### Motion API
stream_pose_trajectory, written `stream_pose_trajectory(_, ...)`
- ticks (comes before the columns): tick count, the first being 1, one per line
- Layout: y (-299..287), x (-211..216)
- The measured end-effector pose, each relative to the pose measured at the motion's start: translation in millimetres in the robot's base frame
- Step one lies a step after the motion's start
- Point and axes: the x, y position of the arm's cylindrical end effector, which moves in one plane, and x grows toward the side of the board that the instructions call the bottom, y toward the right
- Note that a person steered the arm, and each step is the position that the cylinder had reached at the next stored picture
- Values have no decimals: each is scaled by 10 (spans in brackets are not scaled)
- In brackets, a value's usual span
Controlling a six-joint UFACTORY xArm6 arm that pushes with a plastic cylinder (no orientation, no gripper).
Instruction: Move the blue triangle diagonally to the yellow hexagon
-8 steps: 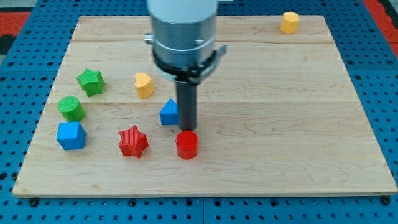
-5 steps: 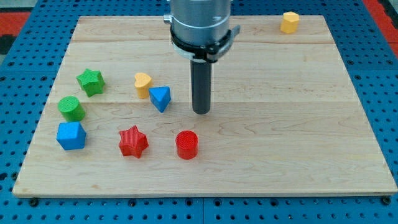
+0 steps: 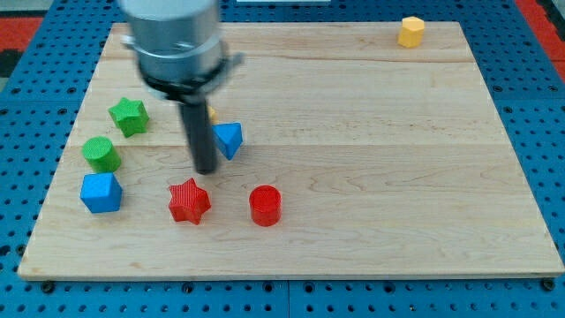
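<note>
Wooden board (image 3: 371, 177) on blue pegboard: my tip (image 3: 206, 170) (a bare rod, nothing to open or close) sits just left and below the blue triangle (image 3: 229, 139), seemingly lined up behind it. Next calls for a diagonal push up-right toward the yellow hexagon (image 3: 410, 31), well apart at the top right.

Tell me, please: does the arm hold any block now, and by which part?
Nothing is held. My tip only pushes; it stands just left of the blue triangle, above the red star.
</note>
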Motion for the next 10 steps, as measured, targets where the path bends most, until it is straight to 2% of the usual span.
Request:
stream_pose_trajectory(1, 279, -147)
stream_pose_trajectory(2, 883, -154)
stream_pose_trajectory(3, 714, -770)
stream_pose_trajectory(4, 581, -989)
stream_pose_trajectory(6, 732, -997)
stream_pose_trajectory(7, 858, -811)
stream_pose_trajectory(8, 1290, -889)
stream_pose_trajectory(9, 1384, -932)
stream_pose_trajectory(10, 1397, -1168)
